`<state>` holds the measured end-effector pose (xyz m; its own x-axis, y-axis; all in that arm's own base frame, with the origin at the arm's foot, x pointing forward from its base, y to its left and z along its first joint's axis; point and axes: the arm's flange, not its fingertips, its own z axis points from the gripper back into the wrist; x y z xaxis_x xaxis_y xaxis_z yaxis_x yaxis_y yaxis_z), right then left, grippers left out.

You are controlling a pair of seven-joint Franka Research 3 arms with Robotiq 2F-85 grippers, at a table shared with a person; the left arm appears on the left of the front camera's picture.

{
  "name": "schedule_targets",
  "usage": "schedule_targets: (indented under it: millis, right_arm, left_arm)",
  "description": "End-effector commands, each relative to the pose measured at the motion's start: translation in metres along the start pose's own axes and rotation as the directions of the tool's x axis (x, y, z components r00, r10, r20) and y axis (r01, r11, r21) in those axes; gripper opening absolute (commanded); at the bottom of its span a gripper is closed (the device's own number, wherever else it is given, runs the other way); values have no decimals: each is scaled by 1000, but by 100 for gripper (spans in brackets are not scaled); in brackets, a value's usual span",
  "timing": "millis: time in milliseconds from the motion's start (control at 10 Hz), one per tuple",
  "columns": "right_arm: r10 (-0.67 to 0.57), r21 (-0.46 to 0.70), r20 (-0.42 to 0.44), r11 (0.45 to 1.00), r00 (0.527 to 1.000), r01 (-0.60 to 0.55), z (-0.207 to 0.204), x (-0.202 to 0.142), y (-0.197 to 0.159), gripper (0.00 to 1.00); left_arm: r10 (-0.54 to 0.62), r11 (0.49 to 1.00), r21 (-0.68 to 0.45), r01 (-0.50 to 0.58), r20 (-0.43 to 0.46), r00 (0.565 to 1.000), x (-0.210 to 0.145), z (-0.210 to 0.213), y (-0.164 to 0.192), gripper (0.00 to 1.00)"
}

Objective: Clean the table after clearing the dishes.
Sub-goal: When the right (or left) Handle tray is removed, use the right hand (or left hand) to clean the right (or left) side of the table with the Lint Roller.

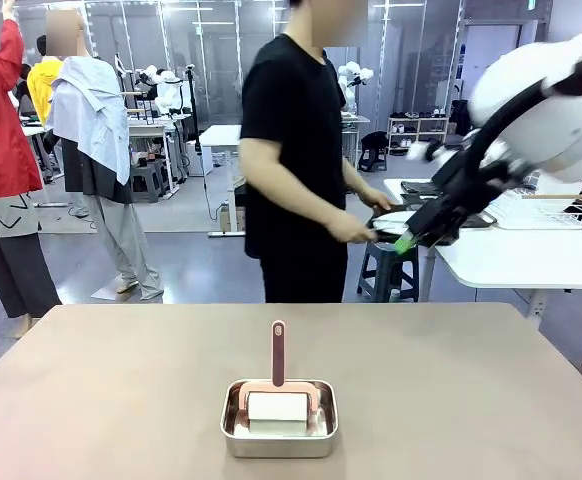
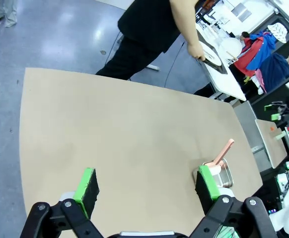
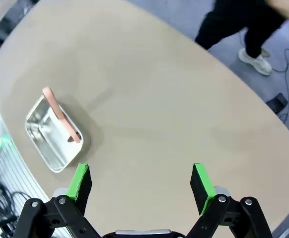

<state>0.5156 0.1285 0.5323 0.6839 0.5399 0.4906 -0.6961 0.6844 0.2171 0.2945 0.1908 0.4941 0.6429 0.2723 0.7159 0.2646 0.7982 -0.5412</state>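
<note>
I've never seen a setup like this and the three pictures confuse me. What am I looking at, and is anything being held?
Two white robot arms work at a brown table. The front picture looks across it at a person, who is handling a dark tray at a white side table. The other two pictures come from cameras on the arms' wrists, looking down past each gripper's green-padded fingers. The left gripper and right gripper are both open and hold nothing. On the table sits a steel pan with a pink-handled roller in it.
</note>
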Motion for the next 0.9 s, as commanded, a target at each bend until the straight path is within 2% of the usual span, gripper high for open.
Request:
schedule_targets:
  millis: [0, 200, 300, 800]
  right_arm:
    - [85, -17, -78, 996, 993, -87, -22, 8, 10, 100]
    - [134, 33, -110, 991, 985, -131, -47, 7, 38, 100]
    - [90, 17, -95, 996, 991, -88, -44, 6, 23, 100]
    - [88, 16, -102, 996, 991, -87, -45, 5, 20, 100]
  left_arm:
    - [-7, 1000, -5, 7, -10, 1000, 0, 3, 0, 100]
    - [-7, 1000, -5, 7, -10, 1000, 0, 3, 0, 100]
    - [-7, 1000, -5, 7, -10, 1000, 0, 3, 0, 100]
    - [-7, 1000, -5, 7, -10, 1000, 0, 3, 0, 100]
